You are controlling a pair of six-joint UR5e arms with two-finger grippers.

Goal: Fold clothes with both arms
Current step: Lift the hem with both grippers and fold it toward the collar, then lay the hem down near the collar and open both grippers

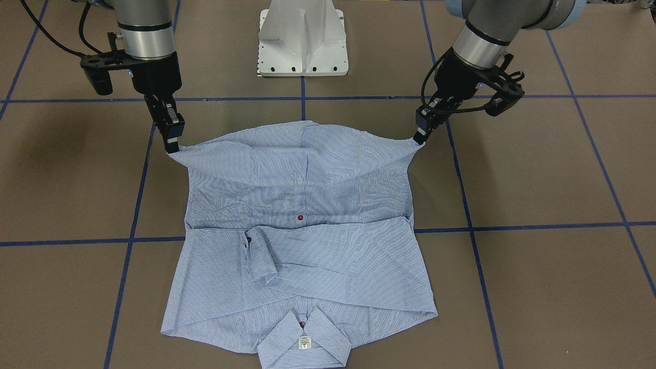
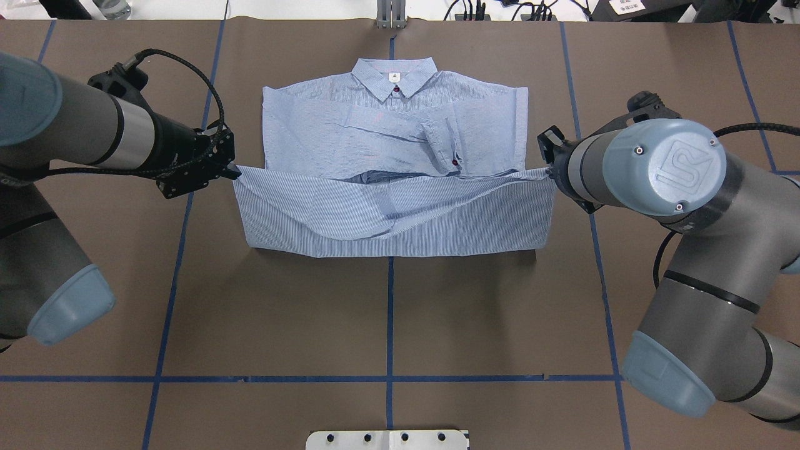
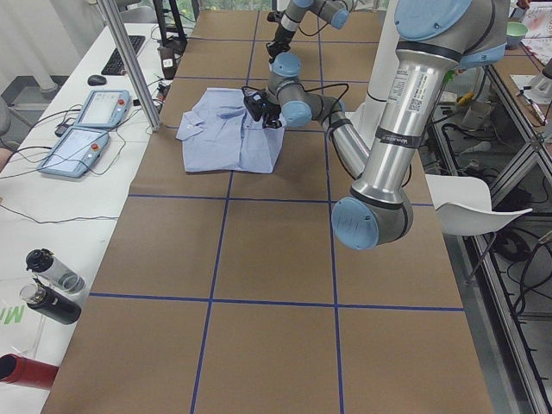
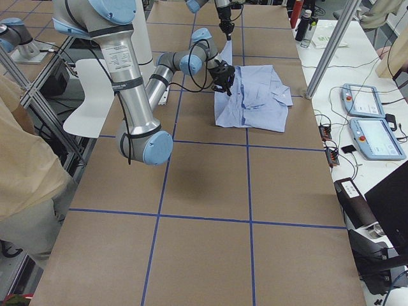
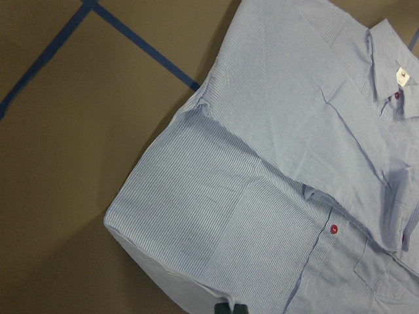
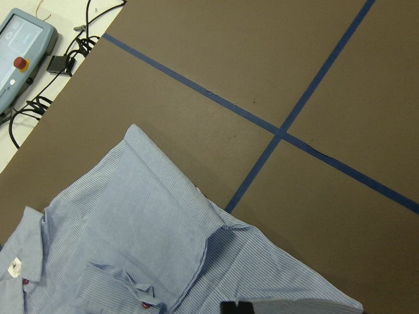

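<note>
The light blue pinstriped shirt (image 2: 394, 125) lies on the brown table with its collar (image 1: 303, 338) on the side away from the robot. Both sleeves are folded across the front. My left gripper (image 2: 234, 172) is shut on one corner of the hem. My right gripper (image 2: 549, 174) is shut on the other corner. Both hold the hem edge (image 1: 307, 148) raised and stretched above the shirt's lower part. In the front-facing view the left gripper (image 1: 420, 136) is on the right and the right gripper (image 1: 171, 146) on the left. Both wrist views show the shirt (image 5: 262, 196) (image 6: 131, 248) below the fingertips.
The white pedestal base (image 1: 303, 41) stands at the robot's side of the table. Blue tape lines (image 2: 389, 312) cross the brown table. Two teach pendants (image 4: 376, 137) and cables lie on the white bench beyond the shirt. A person (image 4: 25, 191) stands beside the table.
</note>
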